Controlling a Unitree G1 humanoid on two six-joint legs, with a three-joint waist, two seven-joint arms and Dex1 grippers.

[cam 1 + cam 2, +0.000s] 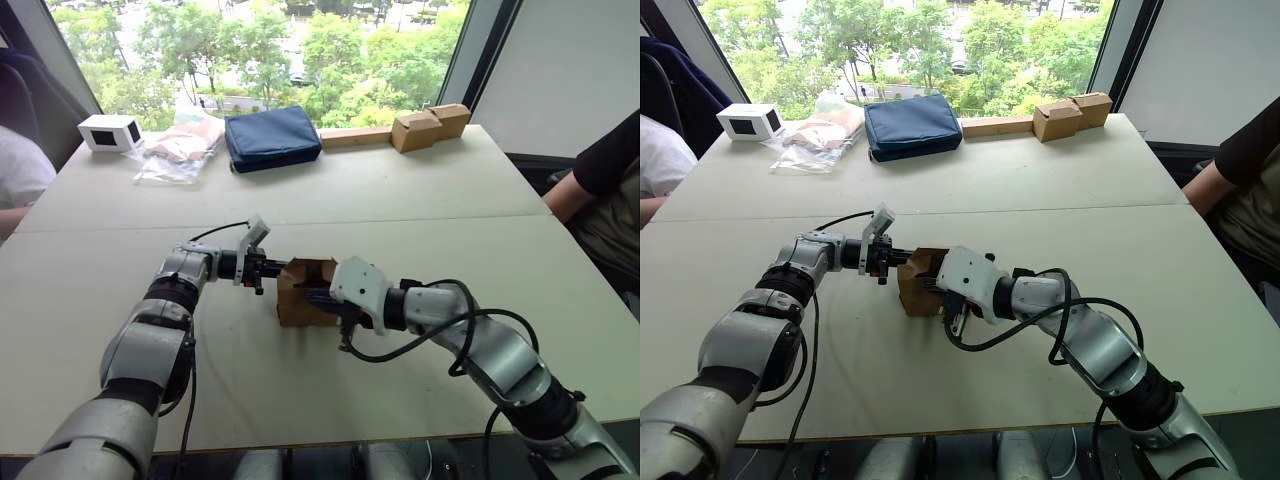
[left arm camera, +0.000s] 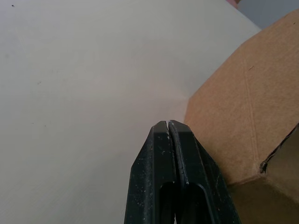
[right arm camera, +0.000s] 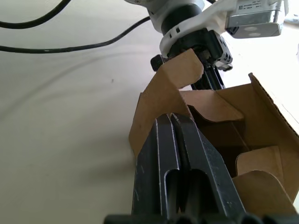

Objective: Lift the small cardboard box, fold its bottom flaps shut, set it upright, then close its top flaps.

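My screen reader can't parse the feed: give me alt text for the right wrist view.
The right gripper, its two black fingers pressed together, sits at the open end of the small cardboard box, whose flaps stand apart showing its inside. Behind the box, the left gripper meets its far side, on a pale table crossed by black cables.

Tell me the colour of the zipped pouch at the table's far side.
Dark navy blue pouch; the right eye view shows it best.

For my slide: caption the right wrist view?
Shut right gripper against a flap of the open box, left gripper behind it.
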